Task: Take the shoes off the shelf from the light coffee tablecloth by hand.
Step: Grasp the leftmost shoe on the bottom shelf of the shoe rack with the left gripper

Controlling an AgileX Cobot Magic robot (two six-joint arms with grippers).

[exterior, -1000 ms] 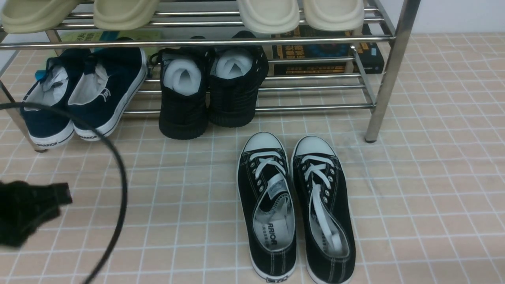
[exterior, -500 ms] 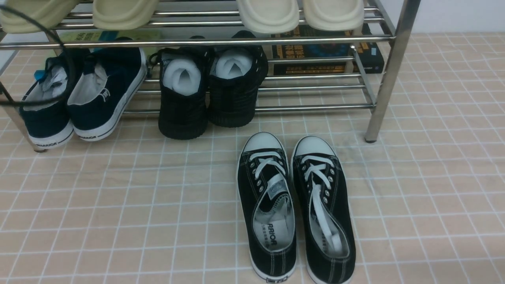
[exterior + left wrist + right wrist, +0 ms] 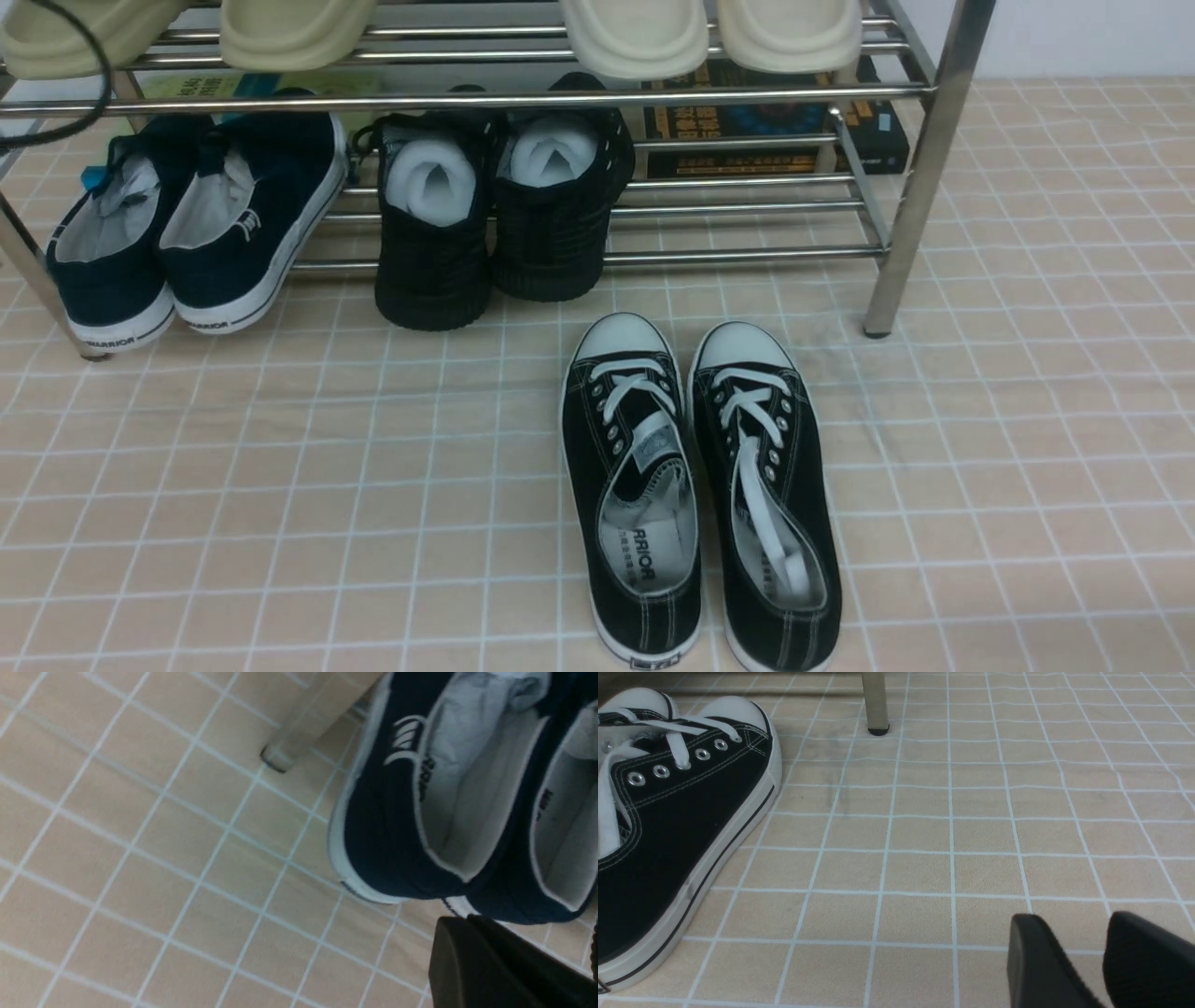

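The navy-blue slip-on shoes (image 3: 233,252) rest on the lower tier of the chrome shelf (image 3: 653,93) at its left end, heels out over the light coffee tablecloth (image 3: 373,467). In the left wrist view their heels (image 3: 387,835) lie beside a shelf leg (image 3: 299,732). My left gripper (image 3: 521,933) hovers just short of the heels, apart from them, open and empty; only one finger shows fully. My right gripper (image 3: 1066,926) is open and empty, low over bare cloth. Neither gripper shows in the front view.
Black knit shoes stuffed with white foam (image 3: 495,224) stand beside the navy pair. Black lace-up sneakers (image 3: 700,485) lie on the cloth in front, close to my right gripper (image 3: 668,826). Cream slippers (image 3: 635,37) fill the top tier. Books (image 3: 775,131) lie behind. A black cable (image 3: 84,103) hangs top left.
My left gripper and its cable loop have left the front view's left side; the cable now sits at the top left. The shoes have not moved.
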